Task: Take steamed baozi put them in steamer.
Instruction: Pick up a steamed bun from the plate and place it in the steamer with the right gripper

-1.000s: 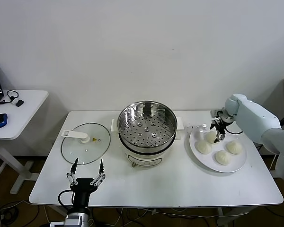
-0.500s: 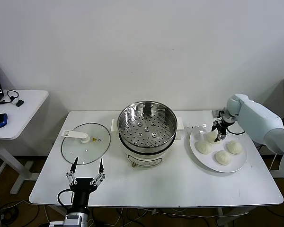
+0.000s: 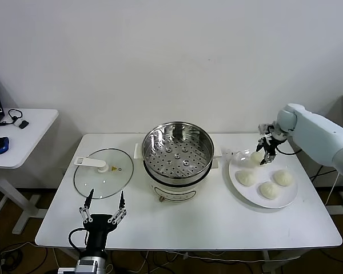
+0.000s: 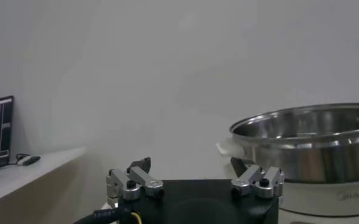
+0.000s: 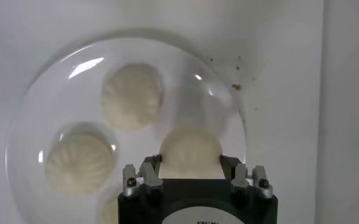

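Note:
My right gripper (image 3: pixel 263 153) is shut on one steamed baozi (image 3: pixel 257 156), held a little above the far edge of the white plate (image 3: pixel 291 198). In the right wrist view the baozi (image 5: pixel 190 152) sits between the fingers (image 5: pixel 150 169), over the plate (image 5: pixel 222 103). Three more baozi (image 3: pixel 245 178) (image 3: pixel 283 177) (image 3: pixel 268 190) lie on the plate. The steel steamer (image 3: pixel 177 151) stands at the table's centre, its perforated tray bare. My left gripper (image 3: pixel 106 209) is open and empty at the table's front left; its wrist view (image 4: pixel 194 173) shows the steamer (image 4: pixel 307 143) beyond it.
A flat glass lid (image 3: pixel 103 172) with a white handle lies left of the steamer. A small side table (image 3: pixel 23 137) with a mouse stands further left. The wall is close behind the table.
My right gripper has risen from the plate with the baozi in it. The left arm has not moved.

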